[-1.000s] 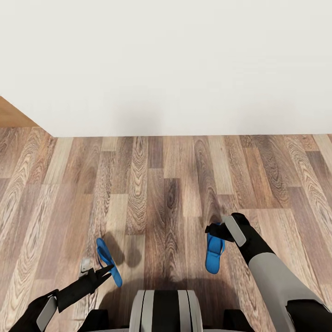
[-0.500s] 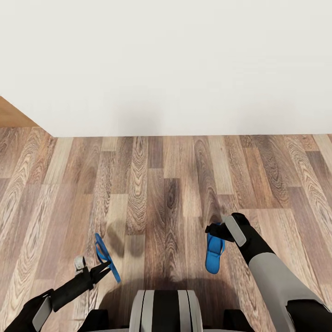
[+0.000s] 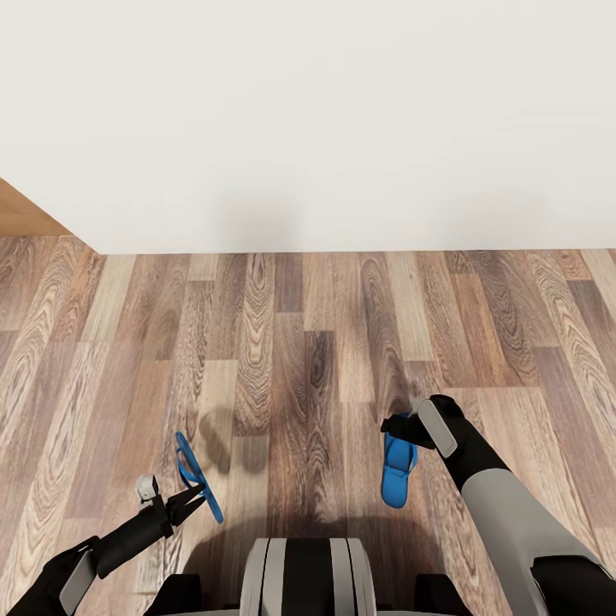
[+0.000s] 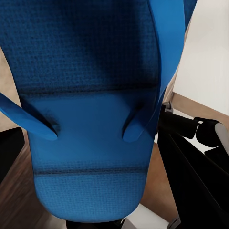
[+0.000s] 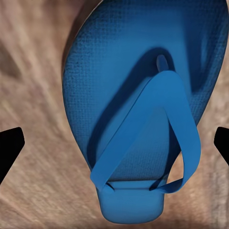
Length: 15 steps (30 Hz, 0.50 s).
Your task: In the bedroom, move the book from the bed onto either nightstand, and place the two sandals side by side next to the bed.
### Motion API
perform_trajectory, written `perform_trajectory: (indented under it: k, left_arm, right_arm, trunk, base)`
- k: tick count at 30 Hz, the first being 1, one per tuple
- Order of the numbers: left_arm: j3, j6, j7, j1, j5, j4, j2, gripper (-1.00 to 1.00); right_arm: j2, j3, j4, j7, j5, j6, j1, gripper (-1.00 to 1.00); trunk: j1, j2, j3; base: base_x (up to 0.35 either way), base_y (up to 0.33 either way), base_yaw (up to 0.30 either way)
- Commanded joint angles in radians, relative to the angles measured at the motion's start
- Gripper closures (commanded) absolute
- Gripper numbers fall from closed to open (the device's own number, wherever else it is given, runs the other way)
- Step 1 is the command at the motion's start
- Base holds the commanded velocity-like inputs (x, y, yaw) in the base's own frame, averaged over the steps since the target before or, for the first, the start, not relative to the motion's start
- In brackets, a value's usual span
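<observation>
Over the last second the left arm has moved only slightly, and the left gripper has carried its sandal with it, tipping it a little further up on edge so it reads as a thin blue sliver; in the last half second almost nothing more has shifted. That gripper is clamped on the sandal, whose sole fills the space just ahead of its fingers in the left wrist view. The right gripper has not moved, and its fingertips look spread either side of the other sandal, which lies flat on the wood-plank floor directly beneath it. The two sandals remain well apart, so pairing them is not yet done, I'd judge.
</observation>
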Motion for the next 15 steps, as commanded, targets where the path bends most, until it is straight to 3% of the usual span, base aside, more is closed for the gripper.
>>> perform_trajectory:
  k: [1, 15]
  left_arm:
    - [0.001, 0.009, -0.004, 0.0, 0.001, 0.0, 0.0, 1.0]
    - [0.001, 0.009, -0.004, 0.0, 0.001, 0.0, 0.0, 1.0]
  right_arm:
    - [-0.001, 0.005, -0.001, -0.009, -0.01, 0.002, 0.0, -1.0]
    - [-0.001, 0.004, 0.0, -0.008, -0.01, 0.001, 0.0, -1.0]
  trunk:
    - [0.0, 0.0, -0.001]
    - [0.0, 0.0, -0.001]
  base:
    - [0.0, 0.0, 0.0]
    - [0.0, 0.0, 0.0]
